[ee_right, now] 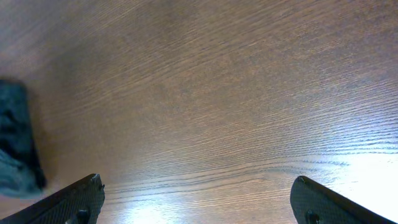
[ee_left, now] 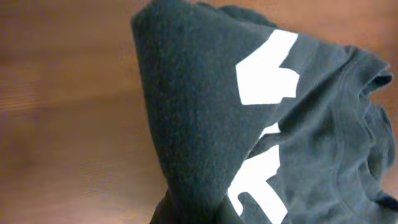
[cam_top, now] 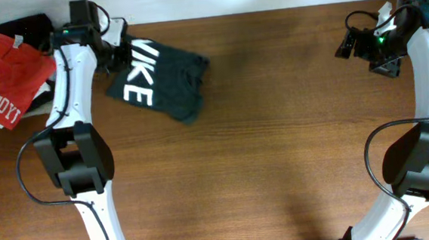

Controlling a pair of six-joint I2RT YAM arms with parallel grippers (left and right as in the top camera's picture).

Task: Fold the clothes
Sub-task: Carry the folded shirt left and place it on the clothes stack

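- Blackish-green T-shirt (cam_top: 162, 78) with white block letters lies folded left of centre on the brown wooden table (cam_top: 277, 146); folding looks done.
- Left gripper (cam_top: 117, 53) meets its edge, fingers closed on the fabric.
- Right gripper (ee_right: 196, 186) hangs spread, empty.

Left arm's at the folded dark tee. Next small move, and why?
Probably carry the T-shirt left onto the clothes pile with the left tool: fabric tents up to its camera, the shirt lies folded near the far edge, and the open right tool hovers far off.
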